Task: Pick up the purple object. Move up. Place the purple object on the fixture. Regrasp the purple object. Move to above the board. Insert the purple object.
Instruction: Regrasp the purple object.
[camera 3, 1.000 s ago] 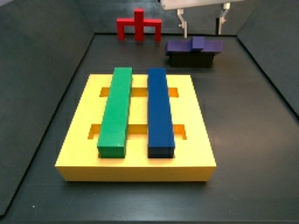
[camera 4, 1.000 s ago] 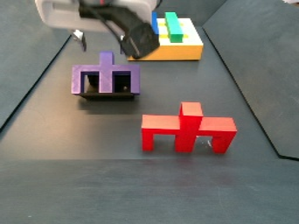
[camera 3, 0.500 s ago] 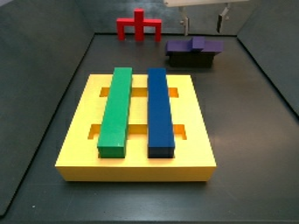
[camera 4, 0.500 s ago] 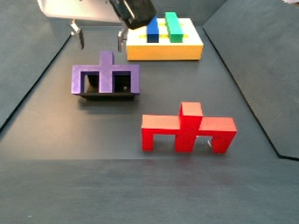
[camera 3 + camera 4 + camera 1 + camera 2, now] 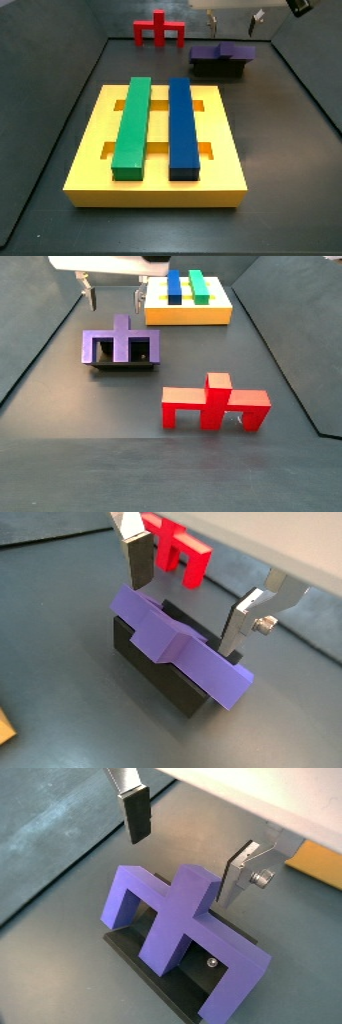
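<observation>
Risen since a second ago, the gripper [image 5: 114, 298] hangs wide open, empty, above the purple blocky bridge piece [image 5: 122, 346] lying on the dark bracket fixture [image 5: 124, 364] — regrasp and insertion into the yellow slotted board [image 5: 158, 155] remain.

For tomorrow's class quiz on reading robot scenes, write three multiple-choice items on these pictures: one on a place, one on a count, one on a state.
1. Where is the purple piece?
A. on the fixture
B. in the board
C. in the pincer

2. How many bars lie on the board?
A. one
B. two
C. four

3. How is the pincer?
A. shut on the red piece
B. shut on the purple piece
C. open, holding nothing

Key: 1 A, both side views show it seated on the dark bracket; 2 B, a green bar and a blue bar; 3 C, both wrist views show its fingers apart, above the piece.
</observation>
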